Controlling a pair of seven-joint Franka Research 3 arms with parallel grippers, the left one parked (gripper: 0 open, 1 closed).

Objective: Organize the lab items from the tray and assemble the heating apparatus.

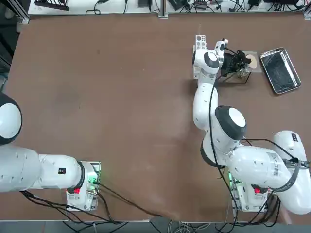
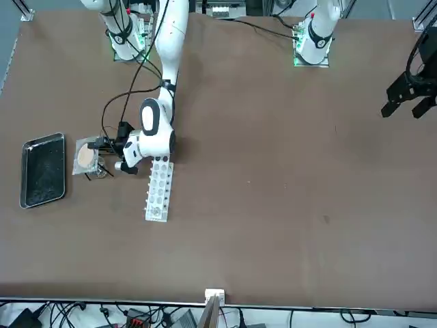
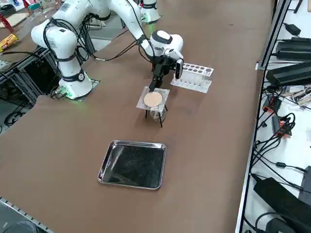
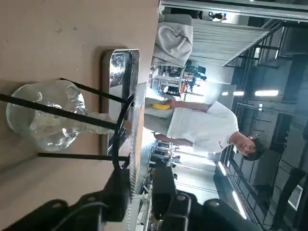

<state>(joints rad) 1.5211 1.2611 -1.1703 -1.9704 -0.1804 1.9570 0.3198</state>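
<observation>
Straddling mat (image 4: 136, 144) edge — pincer (image 4: 143, 185) tips in view.

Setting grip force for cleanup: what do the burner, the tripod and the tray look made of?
Burner: clear glass, likely; the table shows through its round body. Tripod: thin black wire, probably metal, matte. Tray: shiny metal by its bright rim and dark reflective inside.

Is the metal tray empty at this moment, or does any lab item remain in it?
Empty. The tray shows only its dark inside; the gauze mat sits on the tripod over the burner, beside the right gripper.
</observation>
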